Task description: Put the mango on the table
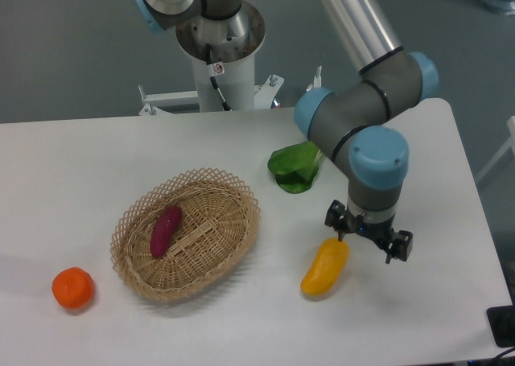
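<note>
The yellow-orange mango lies on the white table, right of the basket and near the front. My gripper points down above and to the right of the mango's upper end. Its jaws stand apart and nothing is between them. I cannot tell whether its left finger touches the mango's tip.
A woven wicker basket at centre left holds a purple-red vegetable. A round orange fruit sits at the front left. A green leafy vegetable lies behind the gripper, partly under the arm. The table's right edge is near.
</note>
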`<move>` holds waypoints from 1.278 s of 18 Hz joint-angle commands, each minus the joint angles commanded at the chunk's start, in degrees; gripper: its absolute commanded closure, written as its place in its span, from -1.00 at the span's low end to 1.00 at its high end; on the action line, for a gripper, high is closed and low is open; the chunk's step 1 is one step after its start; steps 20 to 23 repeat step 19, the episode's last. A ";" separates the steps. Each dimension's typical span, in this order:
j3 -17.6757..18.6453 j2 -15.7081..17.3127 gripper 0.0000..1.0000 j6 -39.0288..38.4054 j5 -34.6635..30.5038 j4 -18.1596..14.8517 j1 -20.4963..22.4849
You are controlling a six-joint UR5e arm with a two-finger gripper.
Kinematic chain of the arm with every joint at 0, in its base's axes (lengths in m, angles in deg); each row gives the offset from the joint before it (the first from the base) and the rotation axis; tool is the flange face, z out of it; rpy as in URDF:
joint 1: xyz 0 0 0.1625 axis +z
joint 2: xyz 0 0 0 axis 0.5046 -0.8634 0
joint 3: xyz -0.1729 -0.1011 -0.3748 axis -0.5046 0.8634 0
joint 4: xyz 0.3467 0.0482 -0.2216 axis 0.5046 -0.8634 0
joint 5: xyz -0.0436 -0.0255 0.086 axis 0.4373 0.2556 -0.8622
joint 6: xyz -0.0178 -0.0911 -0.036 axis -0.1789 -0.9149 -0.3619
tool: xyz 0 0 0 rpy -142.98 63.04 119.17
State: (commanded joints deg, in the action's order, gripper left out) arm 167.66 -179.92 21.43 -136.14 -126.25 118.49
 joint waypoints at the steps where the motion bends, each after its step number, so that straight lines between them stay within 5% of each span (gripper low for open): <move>1: 0.00 0.35 -1.00 0.36 0.71 -0.44 0.79; 13: -1.84 1.06 -1.00 5.37 1.68 -4.84 3.08; 23: -1.58 1.06 -1.00 5.28 1.50 -4.84 2.99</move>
